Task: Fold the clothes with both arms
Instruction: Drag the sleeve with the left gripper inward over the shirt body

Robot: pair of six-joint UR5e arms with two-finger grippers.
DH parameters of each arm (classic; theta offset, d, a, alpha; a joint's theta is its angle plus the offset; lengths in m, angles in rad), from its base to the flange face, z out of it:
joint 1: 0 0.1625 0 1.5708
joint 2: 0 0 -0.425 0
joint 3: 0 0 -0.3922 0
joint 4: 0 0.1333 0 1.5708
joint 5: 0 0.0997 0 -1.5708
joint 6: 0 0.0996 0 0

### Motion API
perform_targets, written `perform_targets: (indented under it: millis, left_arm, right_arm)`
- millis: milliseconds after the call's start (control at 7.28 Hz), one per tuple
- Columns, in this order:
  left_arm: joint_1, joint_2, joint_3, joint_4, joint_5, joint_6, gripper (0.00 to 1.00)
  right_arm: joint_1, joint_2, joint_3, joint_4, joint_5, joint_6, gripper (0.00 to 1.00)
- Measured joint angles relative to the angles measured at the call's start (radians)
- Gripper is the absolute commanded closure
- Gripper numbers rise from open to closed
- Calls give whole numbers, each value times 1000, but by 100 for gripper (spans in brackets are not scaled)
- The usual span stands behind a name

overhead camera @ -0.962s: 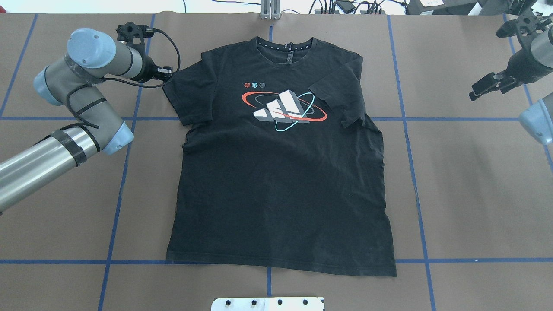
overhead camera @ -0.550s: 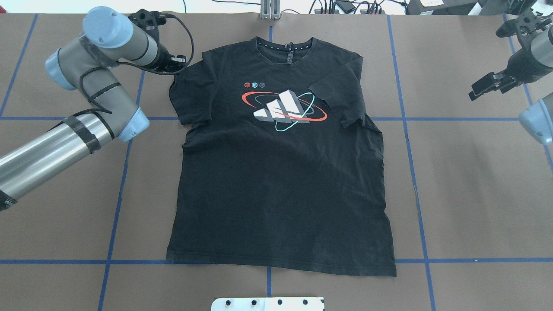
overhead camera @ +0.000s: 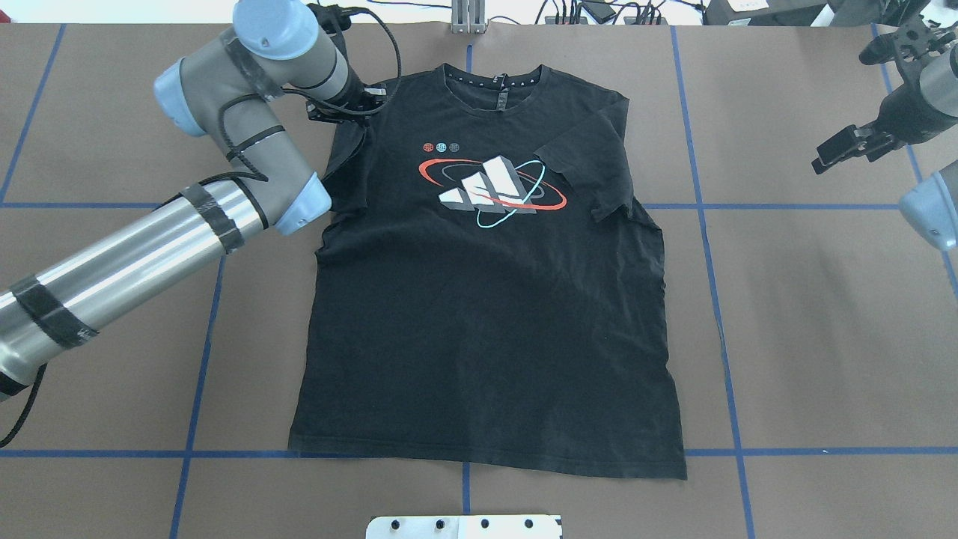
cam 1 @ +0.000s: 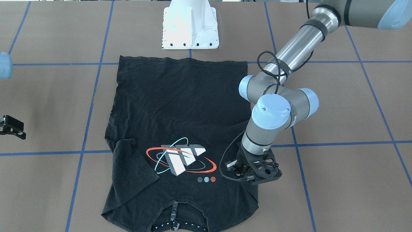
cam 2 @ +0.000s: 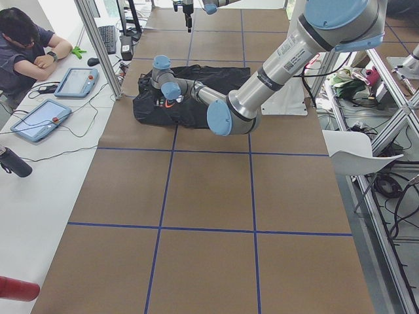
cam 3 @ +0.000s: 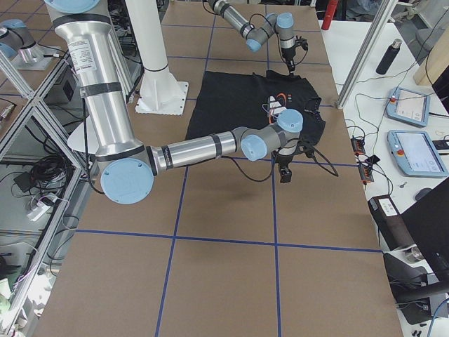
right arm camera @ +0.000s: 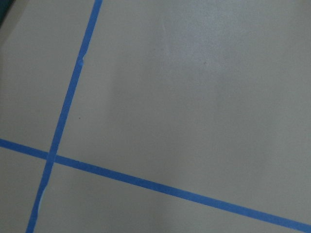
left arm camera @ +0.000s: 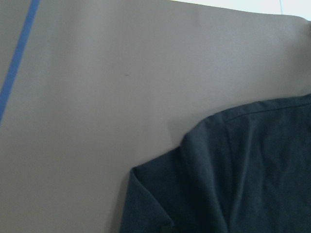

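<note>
The black T-shirt [overhead camera: 486,314] lies flat, chest up, on the brown table, its orbit-ring graphic [overhead camera: 490,187] showing. Its right sleeve [overhead camera: 591,172] is folded in over the chest. My left gripper [overhead camera: 348,112] is at the shirt's left shoulder, shut on the left sleeve, which is drawn inward; the wrist hides the fingers. In the front view the left gripper [cam 1: 248,175] sits over that sleeve. The left wrist view shows mostly bare table, with a folded fabric edge [left arm camera: 243,170]. My right gripper [overhead camera: 827,157] hovers open and empty far right of the shirt, also seen in the front view [cam 1: 11,129].
The white pedestal base [cam 1: 190,25] stands just behind the shirt's hem. Blue tape lines [right arm camera: 146,184] grid the table. An aluminium post [overhead camera: 468,19] and cables sit at the far edge. An operator [cam 2: 26,46] with tablets sits beside the table.
My left gripper has moved right, from the sleeve's outer edge to the shoulder, pulling the left sleeve inward with it. The right arm has not moved.
</note>
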Motion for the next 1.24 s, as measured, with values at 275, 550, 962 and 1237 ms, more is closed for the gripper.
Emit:
perform_targets:
  millis: [275, 550, 962, 1237]
  left_arm:
    - [19, -47, 50, -4, 3, -49, 100]
    - [31, -66, 66, -7, 5, -69, 6]
    - [38, -69, 44, -26, 2, -62, 0]
    - [39, -22, -66, -27, -5, -23, 0]
  right_arm:
    - [0, 0, 0, 0, 0, 0, 0]
    - [0, -1, 0, 0, 1, 0, 0]
    - [0, -2, 2, 0, 2, 2, 0]
    - [-4, -1, 18, 0, 4, 51, 0]
